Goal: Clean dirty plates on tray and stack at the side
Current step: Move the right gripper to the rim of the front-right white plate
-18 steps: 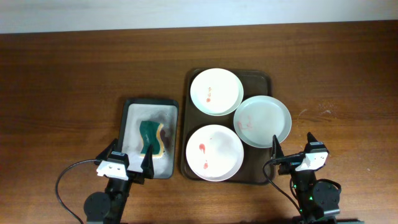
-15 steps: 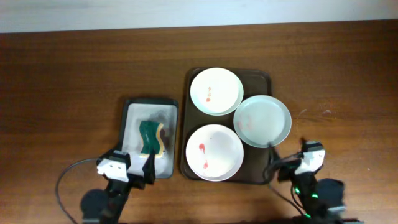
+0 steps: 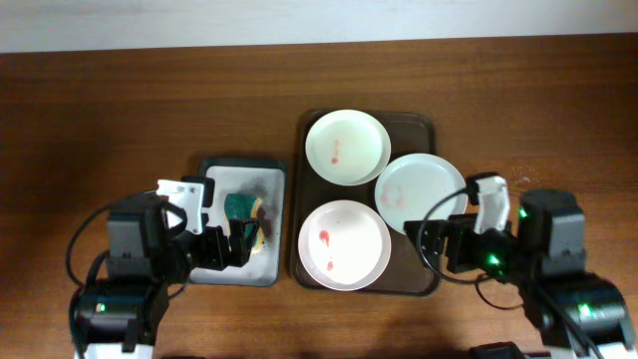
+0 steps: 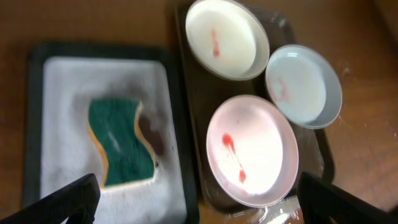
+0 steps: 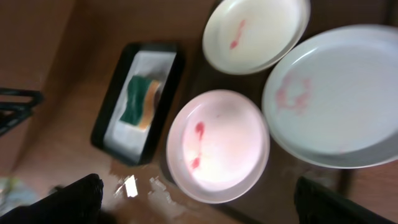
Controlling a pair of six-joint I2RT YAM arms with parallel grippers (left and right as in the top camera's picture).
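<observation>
Three white plates lie on the dark brown tray (image 3: 415,127). The far plate (image 3: 347,147) has small red spots. The right plate (image 3: 421,193) has a faint red smear and overhangs the tray's right rim. The near plate (image 3: 344,244) has red streaks. My left gripper (image 3: 231,242) is open and empty, over the near end of the sponge tray. My right gripper (image 3: 440,245) is open and empty, by the tray's near right corner. The left wrist view shows the near plate (image 4: 252,150) between its open fingers (image 4: 199,205). The right wrist view shows the same plate (image 5: 217,144) above its open fingers (image 5: 205,205).
A grey-white sponge tray (image 3: 211,175) left of the brown tray holds a green and yellow sponge (image 3: 242,204). Both also show in the left wrist view, the sponge (image 4: 121,143) lying on the sponge tray (image 4: 68,81). Bare wooden table surrounds both trays.
Both arms have come up from the table's front edge: the left over the sponge tray, the right to the brown tray's near right corner. The plates have not moved.
</observation>
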